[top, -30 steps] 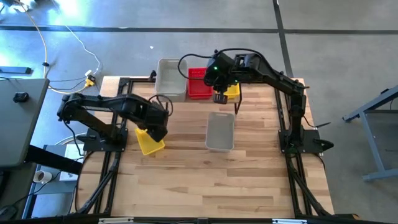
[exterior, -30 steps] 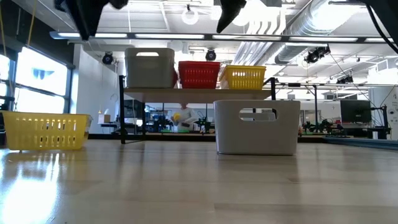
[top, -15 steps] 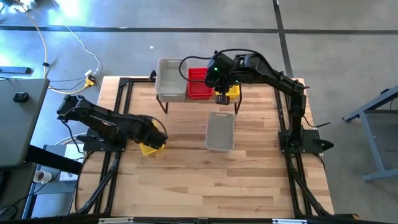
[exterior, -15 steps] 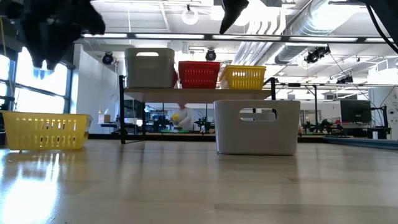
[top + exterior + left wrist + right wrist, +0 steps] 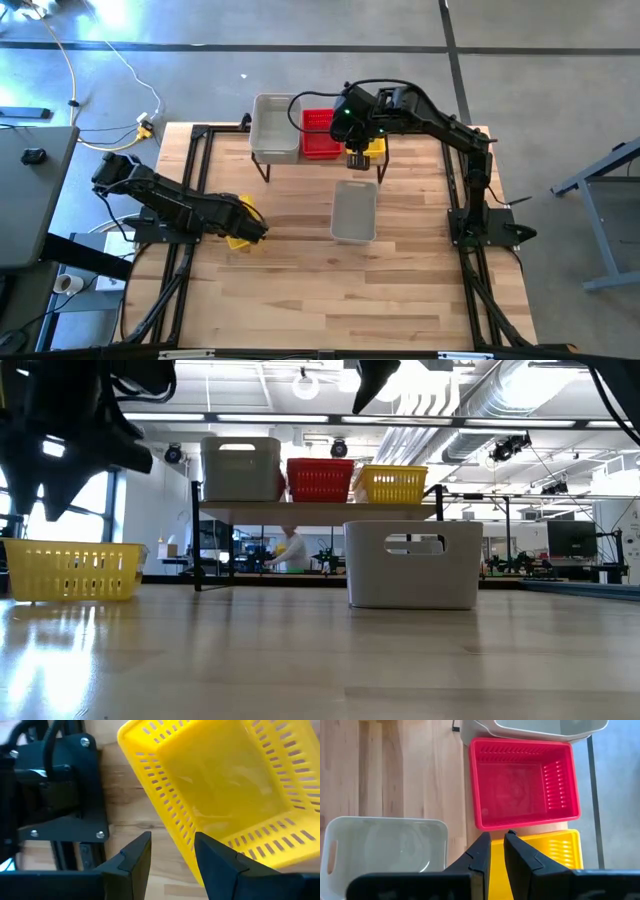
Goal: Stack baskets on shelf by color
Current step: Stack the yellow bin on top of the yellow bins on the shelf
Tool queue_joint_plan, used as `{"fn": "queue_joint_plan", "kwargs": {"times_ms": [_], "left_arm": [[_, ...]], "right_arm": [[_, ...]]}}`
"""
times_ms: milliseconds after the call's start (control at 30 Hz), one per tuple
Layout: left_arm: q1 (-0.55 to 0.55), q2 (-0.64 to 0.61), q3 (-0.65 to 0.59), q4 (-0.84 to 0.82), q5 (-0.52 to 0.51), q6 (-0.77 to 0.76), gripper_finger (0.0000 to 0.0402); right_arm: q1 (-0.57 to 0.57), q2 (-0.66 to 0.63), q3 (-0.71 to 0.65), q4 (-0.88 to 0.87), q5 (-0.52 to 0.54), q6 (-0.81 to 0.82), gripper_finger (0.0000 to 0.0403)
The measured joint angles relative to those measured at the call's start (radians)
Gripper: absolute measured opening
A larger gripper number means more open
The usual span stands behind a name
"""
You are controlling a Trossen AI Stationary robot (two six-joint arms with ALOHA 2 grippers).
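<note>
A yellow basket (image 5: 225,795) rests on its base on the table near the left edge (image 5: 238,241). My left gripper (image 5: 172,842) is open just above it. One finger is over the basket's inside and the other outside one side wall. They touch nothing that I can see. The shelf (image 5: 320,507) at the far side carries a grey basket (image 5: 240,470), a red basket (image 5: 320,480) and a yellow basket (image 5: 392,485) side by side. A second grey basket (image 5: 354,212) stands on the table in front of it. My right gripper (image 5: 497,840) hangs above the shelf's front edge, narrowly open and holding nothing.
Black frame rails run along the table's left and right sides. The left arm's black base plate (image 5: 60,795) lies close beside the yellow basket. The near half of the table (image 5: 340,290) is bare wood. A person (image 5: 292,550) shows far off in the room behind.
My left gripper has come down from well above the table to just over the yellow basket on the table, shifting a little toward the near edge and rolling about its own axis. Its fingers stay open. The basket has not moved.
</note>
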Motion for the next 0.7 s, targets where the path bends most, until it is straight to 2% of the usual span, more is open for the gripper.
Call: {"fn": "queue_joint_plan", "kwargs": {"times_ms": [367, 700], "left_arm": [[0.0, 0.0, -0.119, 0.102, 0.023, -0.071, 0.014], [0.001, 0.0, -0.245, 0.337, 0.042, -0.088, 0.0139]], "right_arm": [[0.0, 0.0, 0.0, 0.0, 0.003, 0.0, 0.0039], [0.0, 0.0, 0.0, 0.0, 0.004, 0.0, 0.0039]]}}
